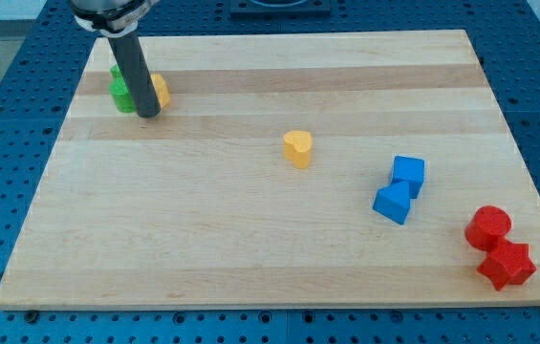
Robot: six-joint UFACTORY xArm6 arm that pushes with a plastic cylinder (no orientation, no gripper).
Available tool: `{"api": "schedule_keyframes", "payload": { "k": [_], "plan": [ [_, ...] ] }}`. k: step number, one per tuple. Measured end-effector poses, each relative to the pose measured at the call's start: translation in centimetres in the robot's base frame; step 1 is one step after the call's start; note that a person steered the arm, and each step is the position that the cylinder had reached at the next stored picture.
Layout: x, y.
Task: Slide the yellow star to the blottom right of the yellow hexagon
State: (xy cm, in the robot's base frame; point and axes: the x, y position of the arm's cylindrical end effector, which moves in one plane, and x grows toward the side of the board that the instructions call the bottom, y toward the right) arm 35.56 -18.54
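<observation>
My tip (149,115) rests on the board near the view's top left. A yellow block (161,90) sits right behind the rod on its right side, touching or nearly touching it. The rod hides part of this block, so its shape is unclear; it may be the yellow hexagon. A second yellow block (297,148), squat with a notched top, stands alone near the middle of the board, far to the right of and below my tip. It may be the yellow star.
A green block (120,91), round, sits against the rod's left side. Two blue blocks (408,174) (393,203) touch at the right. A red cylinder (488,226) and a red block (507,265) sit by the bottom right corner of the wooden board (250,258).
</observation>
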Motion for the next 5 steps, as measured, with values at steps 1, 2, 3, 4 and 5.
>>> {"api": "schedule_keyframes", "payload": {
  "k": [1,2,3,4,5],
  "plan": [
    [2.3,3.2],
    [7.3,11.3],
    [9.2,15.9],
    [10.1,16.6],
    [12.3,19.0]
  ]
}}
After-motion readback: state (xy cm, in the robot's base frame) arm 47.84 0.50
